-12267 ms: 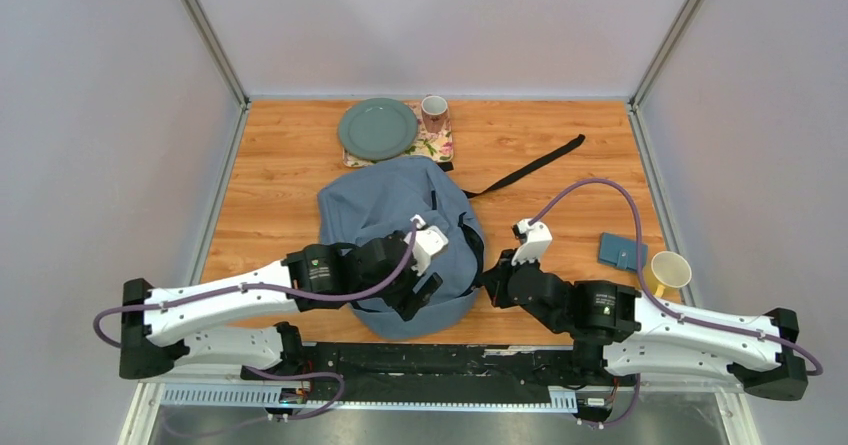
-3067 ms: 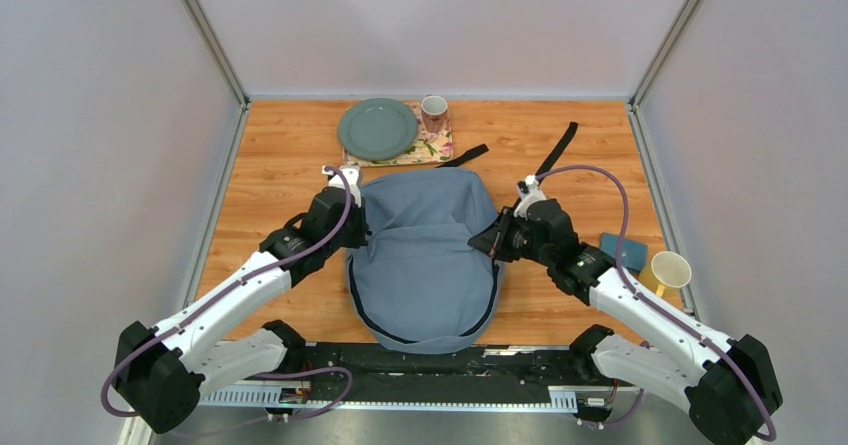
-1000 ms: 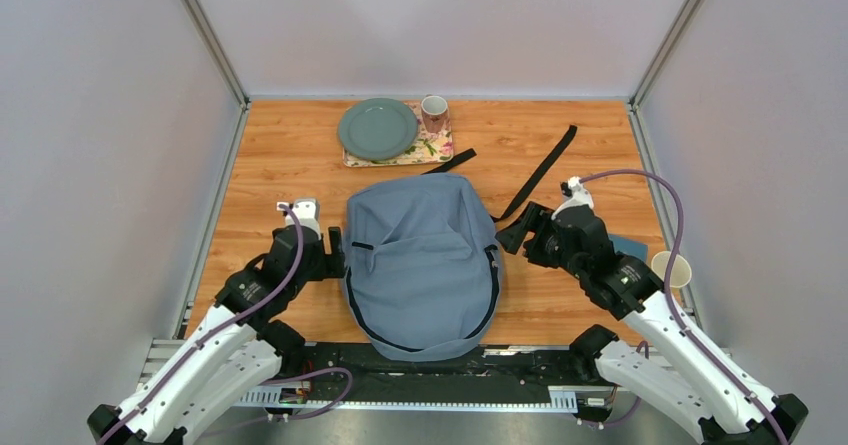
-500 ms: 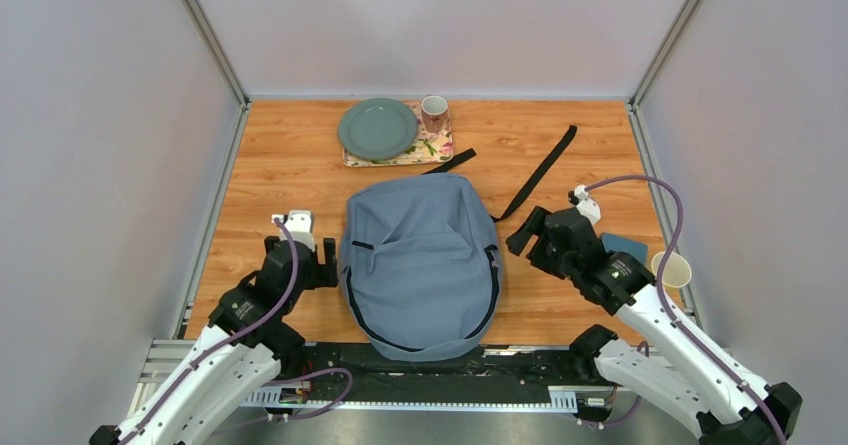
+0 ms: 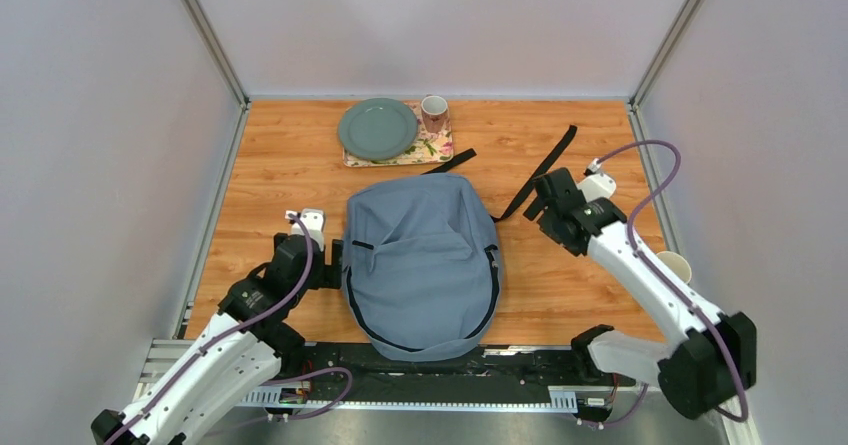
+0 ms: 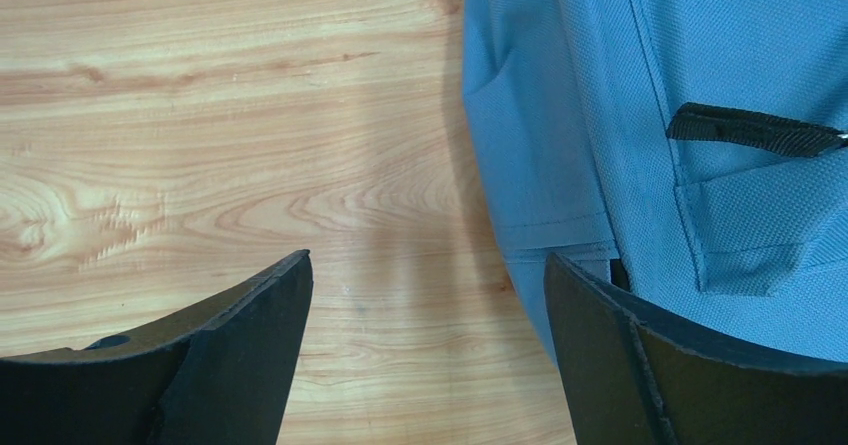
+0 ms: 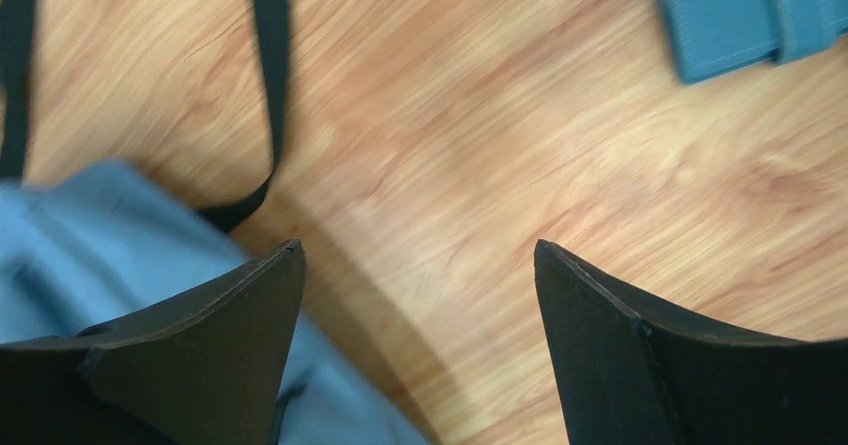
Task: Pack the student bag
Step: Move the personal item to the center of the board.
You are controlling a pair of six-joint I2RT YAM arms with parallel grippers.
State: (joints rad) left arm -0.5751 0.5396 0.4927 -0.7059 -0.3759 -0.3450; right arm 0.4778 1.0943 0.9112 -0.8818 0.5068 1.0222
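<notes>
The student bag [image 5: 420, 265] lies flat in the middle of the wooden table, grey-blue, front up, with its black straps [image 5: 545, 170] trailing towards the back right. My left gripper [image 5: 335, 255] hangs open just off the bag's left edge. In the left wrist view the left gripper [image 6: 425, 265] holds nothing, with bare wood between the fingers and the bag [image 6: 700, 115] and a black zip tab [image 6: 750, 130] on the right. My right gripper [image 5: 545, 200] stands open beside the bag's upper right corner. In its wrist view the right gripper [image 7: 418, 250] is empty above the wood, with the bag [image 7: 60, 235] at lower left.
A green plate [image 5: 377, 128] and a mug [image 5: 433, 113] sit on a floral tray [image 5: 432, 148] at the back. A yellow cup [image 5: 678, 263] stands at the right edge, partly behind the right arm. A blue case [image 7: 745, 10] lies on the wood near a strap [image 7: 270, 65].
The right arm has swung back and to the right, away from the bag's side, towards the strap. The left gripper has moved left from over the bag to just off its left edge. Both jaws have widened.
</notes>
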